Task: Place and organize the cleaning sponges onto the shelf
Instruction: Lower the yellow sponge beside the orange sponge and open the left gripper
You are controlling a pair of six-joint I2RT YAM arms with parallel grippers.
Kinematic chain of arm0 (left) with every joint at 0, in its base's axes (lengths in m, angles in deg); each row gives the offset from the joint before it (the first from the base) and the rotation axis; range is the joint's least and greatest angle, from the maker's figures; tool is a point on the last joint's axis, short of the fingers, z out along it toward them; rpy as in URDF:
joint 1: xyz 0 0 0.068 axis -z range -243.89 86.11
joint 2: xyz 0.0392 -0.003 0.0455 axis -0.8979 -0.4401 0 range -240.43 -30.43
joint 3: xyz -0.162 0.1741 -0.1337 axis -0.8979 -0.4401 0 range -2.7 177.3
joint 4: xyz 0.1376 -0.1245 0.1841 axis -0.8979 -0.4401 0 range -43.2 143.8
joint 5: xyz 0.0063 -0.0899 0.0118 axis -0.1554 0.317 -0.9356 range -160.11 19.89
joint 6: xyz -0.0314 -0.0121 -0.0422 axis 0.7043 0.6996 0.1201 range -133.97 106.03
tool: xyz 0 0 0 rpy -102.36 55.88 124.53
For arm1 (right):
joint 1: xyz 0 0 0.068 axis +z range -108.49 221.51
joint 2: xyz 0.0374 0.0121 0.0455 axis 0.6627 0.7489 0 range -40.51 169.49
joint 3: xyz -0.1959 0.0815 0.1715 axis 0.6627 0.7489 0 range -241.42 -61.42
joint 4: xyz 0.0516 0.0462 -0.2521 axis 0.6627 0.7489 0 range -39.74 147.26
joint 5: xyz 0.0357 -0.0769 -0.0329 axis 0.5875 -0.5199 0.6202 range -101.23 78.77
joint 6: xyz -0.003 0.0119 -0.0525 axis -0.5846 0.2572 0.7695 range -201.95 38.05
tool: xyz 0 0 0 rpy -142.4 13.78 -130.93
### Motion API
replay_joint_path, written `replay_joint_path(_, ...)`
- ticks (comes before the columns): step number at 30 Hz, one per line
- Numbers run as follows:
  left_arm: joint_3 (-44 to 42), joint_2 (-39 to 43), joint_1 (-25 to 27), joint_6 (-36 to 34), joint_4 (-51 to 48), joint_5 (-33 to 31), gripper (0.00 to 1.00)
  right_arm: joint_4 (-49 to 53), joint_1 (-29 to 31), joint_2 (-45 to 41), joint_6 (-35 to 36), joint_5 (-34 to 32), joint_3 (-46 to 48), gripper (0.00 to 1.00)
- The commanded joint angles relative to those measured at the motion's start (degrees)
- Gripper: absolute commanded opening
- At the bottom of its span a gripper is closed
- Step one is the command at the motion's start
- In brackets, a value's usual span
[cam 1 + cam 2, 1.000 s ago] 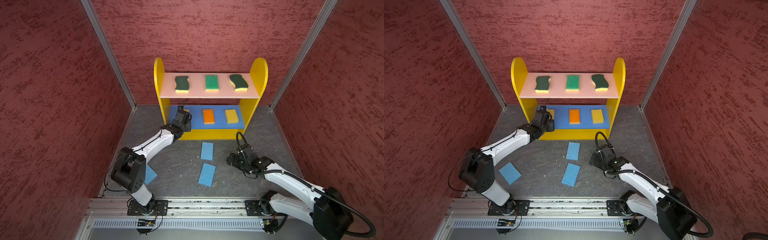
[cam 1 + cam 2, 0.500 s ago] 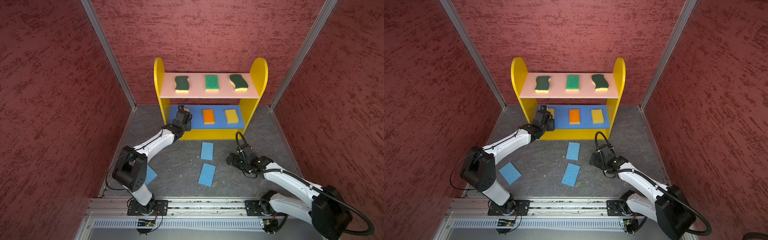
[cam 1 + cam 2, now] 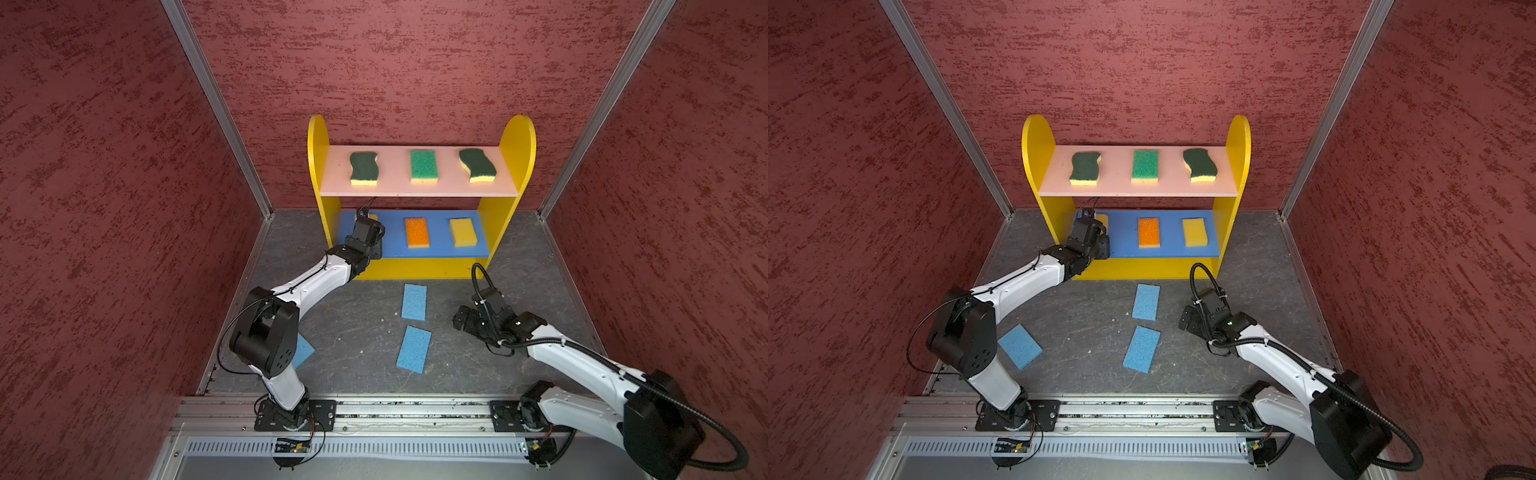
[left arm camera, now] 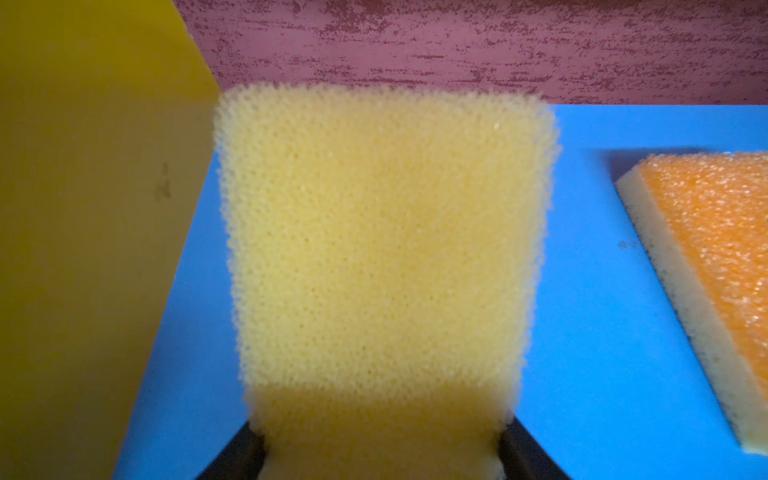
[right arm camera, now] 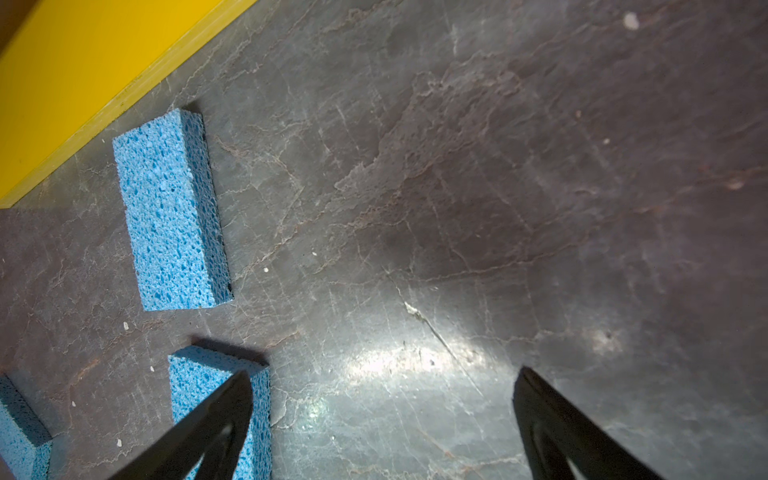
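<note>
Yellow sponge (image 4: 382, 249) is sitting with its near end between the fingers (image 4: 241, 457) of the left gripper (image 4: 382, 451). They are pressing on both of its sides, and the foam is narrowing there. Its far end is reaching over the left end of the blue middle board (image 4: 590, 291) of the shelf (image 3: 318, 166), just beside the yellow side panel (image 4: 83, 208). Whether it is touching the board I cannot tell.

On the same board the orange sponge (image 3: 417, 232) is lying in the middle and a second yellow sponge (image 3: 463, 232) towards the right. On the pink top board (image 3: 419, 189) two wavy dark-green sponges (image 3: 364, 168) are flanking a bright green sponge (image 3: 423, 166).

Three blue sponges (image 3: 414, 302) are lying on the table (image 3: 357, 316), well apart from the left fingers. The right gripper (image 5: 382, 399) is hovering above the table with its fingers (image 5: 548, 415) spread wide and nothing between them. Two of the blue sponges are lying near it, off to one side of the gap.
</note>
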Motion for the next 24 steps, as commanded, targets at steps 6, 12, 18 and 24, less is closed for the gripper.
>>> replay_joint_path(6, 0.66, -0.02, -0.69, 0.43, -0.82, -0.18, 0.71, -1.3, -0.57, 0.67, 0.31, 0.4, -1.81, 0.99)
replay_joint_path(12, 0.24, 0.44, -0.66, 1.06, -1.26, 0.44, 0.76, -1.4, -0.57, 0.77, 0.23, 0.66, -1.57, 0.99)
replay_joint_path(18, 1.41, -0.87, -0.65, 1.72, -2.28, 0.64, 0.79, -1.32, -0.57, 0.28, -0.04, 0.59, -1.23, 0.99)
replay_joint_path(24, 1.92, -1.49, -0.68, 2.15, -2.69, 0.39, 0.8, -0.96, -0.57, -0.34, -0.03, 0.33, -1.21, 0.99)
